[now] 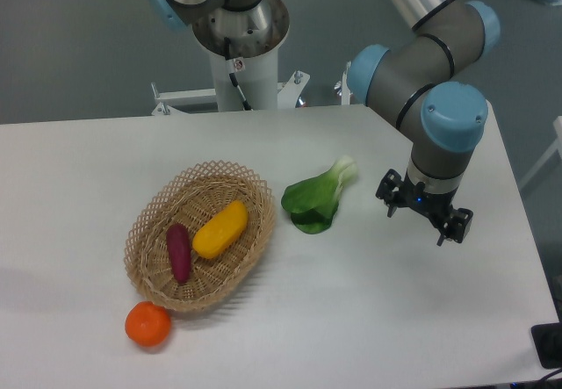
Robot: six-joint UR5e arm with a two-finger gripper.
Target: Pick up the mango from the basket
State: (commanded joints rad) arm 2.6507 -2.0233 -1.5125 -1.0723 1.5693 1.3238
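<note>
Far right of the basket (140, 231), your gripper (425, 216) hangs open and empty, so the mango (220, 228) still awaits picking.

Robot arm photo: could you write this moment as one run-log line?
pincer: open, empty, right of leafy green vegetable | oblong yellow mango: in oval wicker basket, untouched

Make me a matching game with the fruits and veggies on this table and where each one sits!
Things:
1. smooth yellow oblong mango
2. round orange fruit
3. leafy green vegetable
4. slim purple vegetable

Places:
A. on the table, right of the tan wicker basket
B. in the basket, left part
C. on the table, touching the basket's near rim
D. in the basket, middle

Pairs: 1-D, 2-C, 3-A, 4-B
</note>
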